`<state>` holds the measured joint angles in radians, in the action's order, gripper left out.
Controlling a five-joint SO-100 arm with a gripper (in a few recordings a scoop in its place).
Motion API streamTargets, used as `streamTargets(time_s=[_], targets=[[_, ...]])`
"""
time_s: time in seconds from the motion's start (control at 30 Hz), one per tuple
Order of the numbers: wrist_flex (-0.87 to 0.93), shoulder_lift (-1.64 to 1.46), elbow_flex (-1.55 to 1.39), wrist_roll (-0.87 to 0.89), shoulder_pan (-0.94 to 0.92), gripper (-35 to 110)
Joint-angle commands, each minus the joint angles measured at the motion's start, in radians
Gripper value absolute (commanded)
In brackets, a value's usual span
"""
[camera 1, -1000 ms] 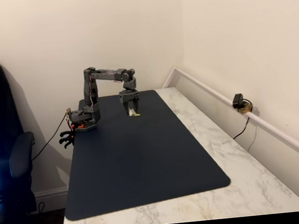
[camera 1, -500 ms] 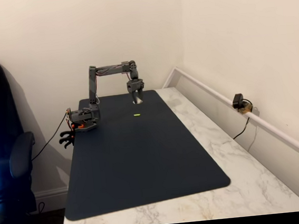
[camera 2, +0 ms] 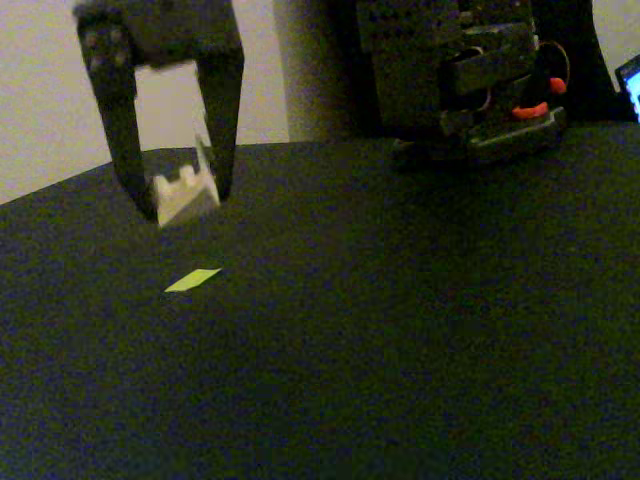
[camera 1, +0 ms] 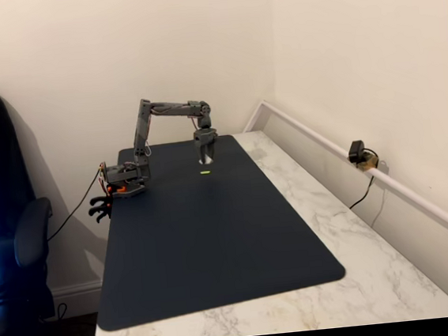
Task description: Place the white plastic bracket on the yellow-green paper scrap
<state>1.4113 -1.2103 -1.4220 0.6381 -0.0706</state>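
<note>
Bracket and target are what matter: the white plastic bracket (camera 2: 185, 195) is held clamped between the jaws of the gripper (camera 2: 178, 205), clear of the dark mat (camera 2: 400, 330). The yellow-green paper scrap (camera 2: 192, 280) lies flat just below the jaws and slightly nearer the camera, its long axis slanted.

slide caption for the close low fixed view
End effector holds the white plastic bracket above the yellow-green paper scrap.

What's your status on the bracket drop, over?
Tool shut on small white ridged plastic bracket, held above dark mat. Thin yellow-green paper scrap lies flat below, slightly nearer camera. Nothing between them.
</note>
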Motion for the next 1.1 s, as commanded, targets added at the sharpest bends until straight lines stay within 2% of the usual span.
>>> streamTargets(time_s=[0.0,0.37,0.4,0.47,0.57,0.77,0.87,1.0,1.07], targets=[[-0.014,-0.032,-0.028,-0.002,-0.041,0],[-0.055,0.025,-0.057,-0.028,-0.061,0],[-0.055,0.028,-0.057,-0.034,-0.063,2],[-0.048,0.029,-0.049,-0.054,-0.057,19],[-0.015,0.026,-0.029,-0.091,-0.041,33],[0.069,-0.067,0.0,-0.081,-0.011,43],[0.112,-0.138,0.009,-0.072,0.017,33],[0.167,-0.25,0.035,-0.057,0.067,4],[0.179,-0.304,0.048,-0.066,0.107,0]])
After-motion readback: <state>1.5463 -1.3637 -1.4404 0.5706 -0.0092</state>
